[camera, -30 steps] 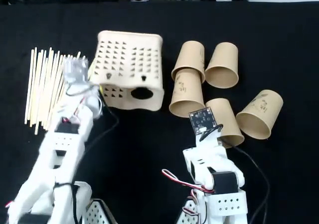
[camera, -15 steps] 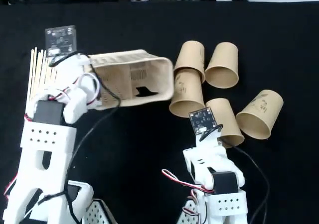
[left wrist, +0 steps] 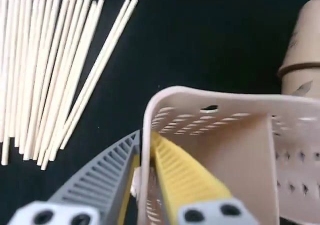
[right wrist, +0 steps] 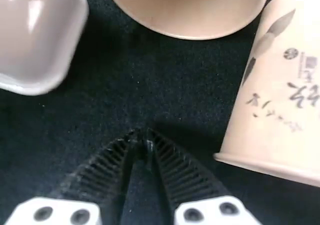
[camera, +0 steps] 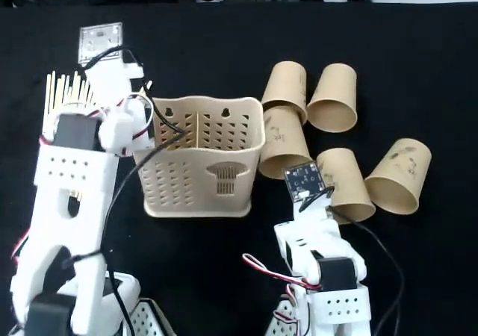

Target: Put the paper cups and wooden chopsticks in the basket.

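You have the cream perforated basket [camera: 203, 157] standing mouth up near the table's centre, its 9 o'clock wall pinched in the left gripper [left wrist: 145, 139]. Five tan paper cups [camera: 332, 97] lie on their sides at its 3 o'clock, the nearest just beside it. The wooden chopsticks [camera: 61, 97] lie in a loose row at 10 o'clock.

Basket [camera: 202, 168], on its side before, now upright between the left fingers [left wrist: 180, 175].

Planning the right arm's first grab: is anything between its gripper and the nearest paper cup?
Nothing visible. Bare table lies between the shut right gripper and the paper cup ahead; the basket stands aside.
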Action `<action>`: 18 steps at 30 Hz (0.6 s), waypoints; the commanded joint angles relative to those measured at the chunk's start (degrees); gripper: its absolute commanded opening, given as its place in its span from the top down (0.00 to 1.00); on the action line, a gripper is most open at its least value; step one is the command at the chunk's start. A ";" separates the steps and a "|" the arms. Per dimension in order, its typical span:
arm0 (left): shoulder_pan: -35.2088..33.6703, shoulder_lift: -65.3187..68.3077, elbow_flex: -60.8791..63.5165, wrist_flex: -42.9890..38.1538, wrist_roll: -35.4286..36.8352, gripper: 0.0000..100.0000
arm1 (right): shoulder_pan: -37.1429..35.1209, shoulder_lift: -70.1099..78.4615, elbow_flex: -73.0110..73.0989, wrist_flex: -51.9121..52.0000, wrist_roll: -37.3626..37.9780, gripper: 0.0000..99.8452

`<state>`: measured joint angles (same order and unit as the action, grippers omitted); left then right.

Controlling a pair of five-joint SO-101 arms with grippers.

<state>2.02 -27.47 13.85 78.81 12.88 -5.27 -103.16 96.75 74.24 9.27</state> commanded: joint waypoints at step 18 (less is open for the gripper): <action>-1.10 -23.30 -10.77 17.76 -4.04 0.68 | 0.44 -4.79 -0.57 0.18 0.26 0.99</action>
<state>2.20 -39.96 3.47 95.08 13.05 -5.27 -103.16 96.75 74.24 9.27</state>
